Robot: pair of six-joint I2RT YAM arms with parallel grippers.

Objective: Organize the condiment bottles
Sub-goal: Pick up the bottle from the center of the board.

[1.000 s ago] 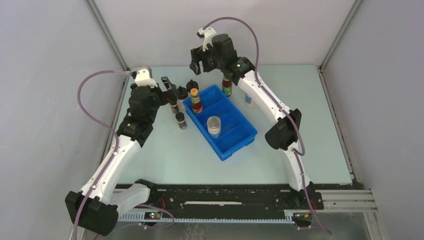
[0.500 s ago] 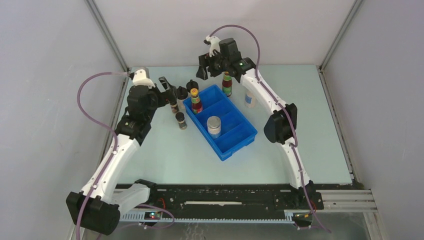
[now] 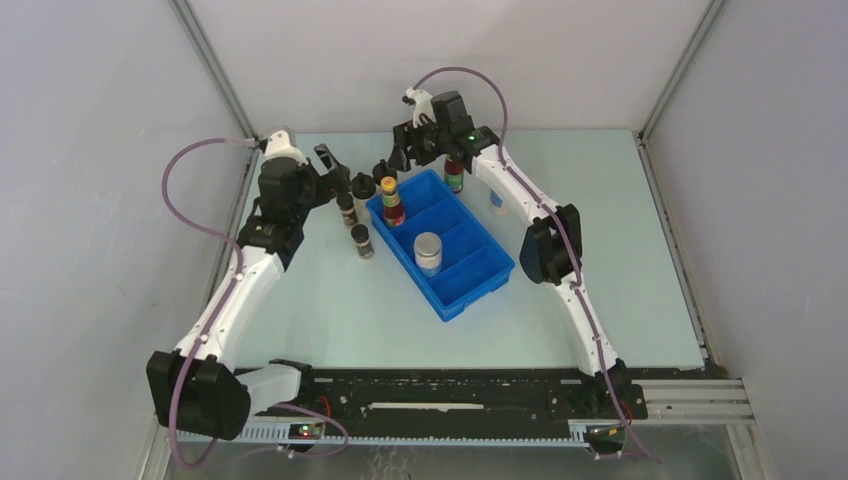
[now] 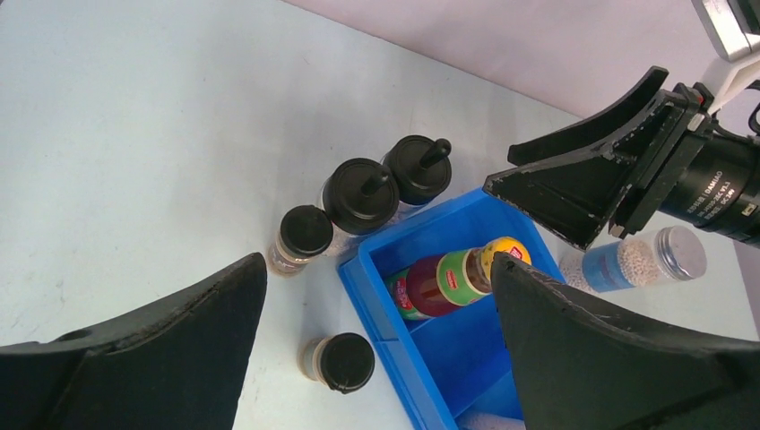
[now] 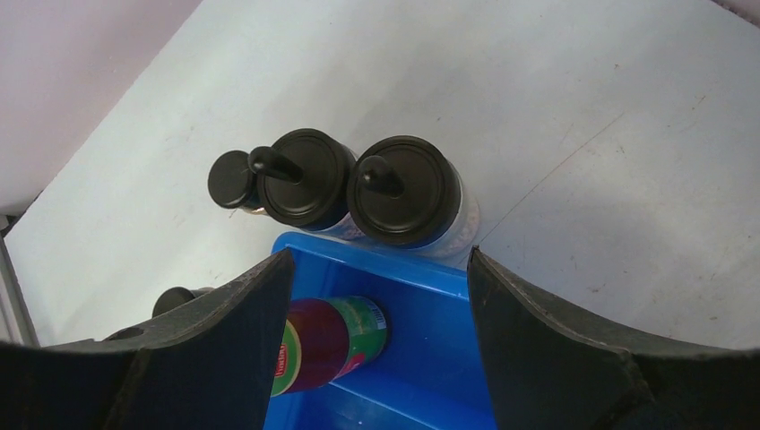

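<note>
picking looks in hand: right gripper (image 5: 375, 260) hangs jaws apart over two knob-lidded jars (image 5: 403, 190) just outside the far left corner of the tray (image 5: 430, 309), left gripper (image 4: 376, 269) likewise apart nearby, so next the right should drop around one jar and close.

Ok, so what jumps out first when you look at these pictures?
The bright blue tray mid-table, holding a dark-red bottle in its far compartment and a pale jar in the middle one. Both arms reach toward its far end, left gripper and right gripper open by black-lidded jars clustered just outside it.
</note>
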